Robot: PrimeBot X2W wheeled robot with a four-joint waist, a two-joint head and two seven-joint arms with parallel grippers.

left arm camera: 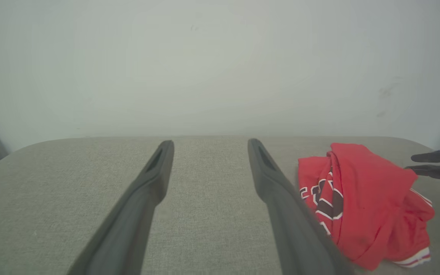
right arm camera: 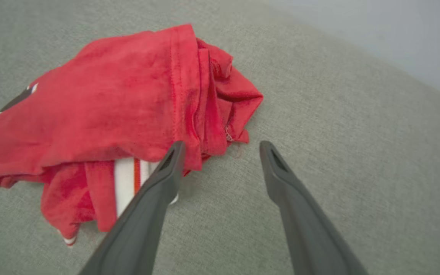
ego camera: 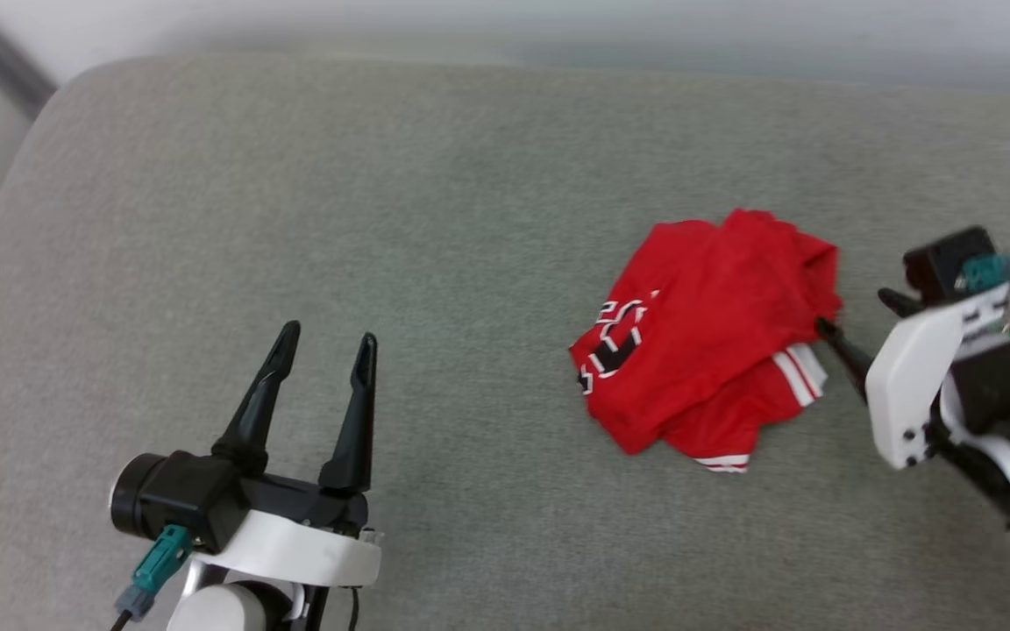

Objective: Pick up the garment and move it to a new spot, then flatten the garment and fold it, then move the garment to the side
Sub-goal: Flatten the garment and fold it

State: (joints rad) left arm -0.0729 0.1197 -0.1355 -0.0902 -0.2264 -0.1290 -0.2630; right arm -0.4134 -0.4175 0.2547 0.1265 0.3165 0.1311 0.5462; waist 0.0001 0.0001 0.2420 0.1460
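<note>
Crumpled red garment on couch

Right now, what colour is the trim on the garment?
Trim: white with a red stripe, clearest in the right wrist view.

Black lettering on the garment is too crumpled to read.

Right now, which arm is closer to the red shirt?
Right. The right jaws stand open at the shirt's edge; the left jaws stand open far off on its other side.
</note>
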